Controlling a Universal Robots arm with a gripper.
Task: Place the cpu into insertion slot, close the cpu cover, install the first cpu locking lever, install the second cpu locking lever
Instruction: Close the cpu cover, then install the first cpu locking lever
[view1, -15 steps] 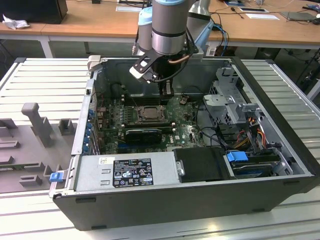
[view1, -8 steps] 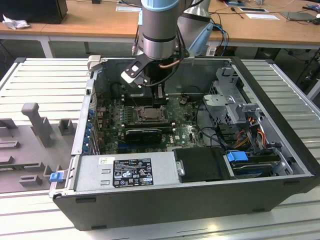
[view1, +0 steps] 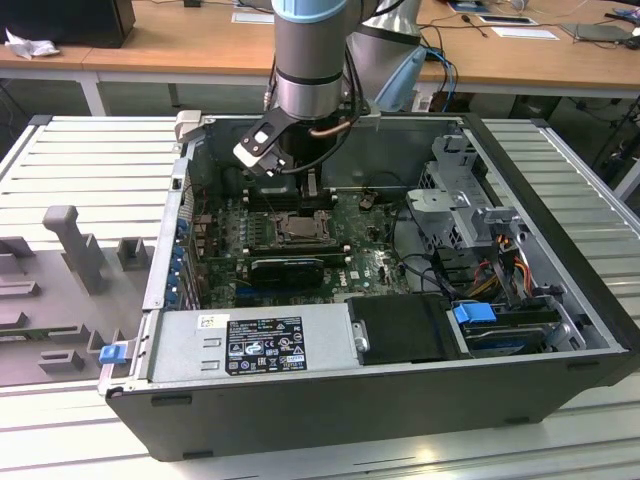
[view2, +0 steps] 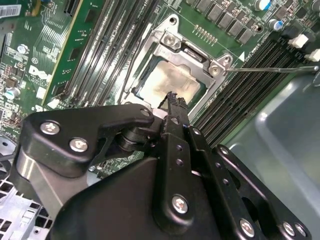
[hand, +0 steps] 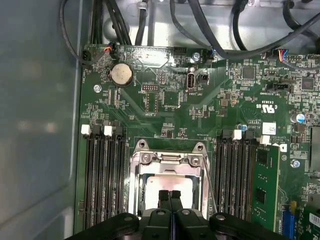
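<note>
The cpu (view2: 167, 82) lies flat in the insertion slot (view1: 297, 226), its pale silvery face smeared in the middle. The cpu cover (view2: 192, 52) lies down around it as a silver metal frame, seen in both wrist views (hand: 167, 159). My gripper (view2: 172, 100) hangs just above the chip's near edge, fingers shut together with nothing between them (hand: 170, 194). One thin locking lever (view2: 272, 69) sticks out free from the socket corner, away over the memory slots. In the exterior view the gripper (view1: 305, 188) is low inside the open case, over the socket.
Long black memory slots (hand: 105, 175) flank the socket on both sides. A grey case wall (hand: 40, 125) stands close beside the board. The labelled power supply (view1: 250, 345), a black box (view1: 405, 328), the drive cage (view1: 460, 200) and loose cables (view1: 420, 270) crowd the case.
</note>
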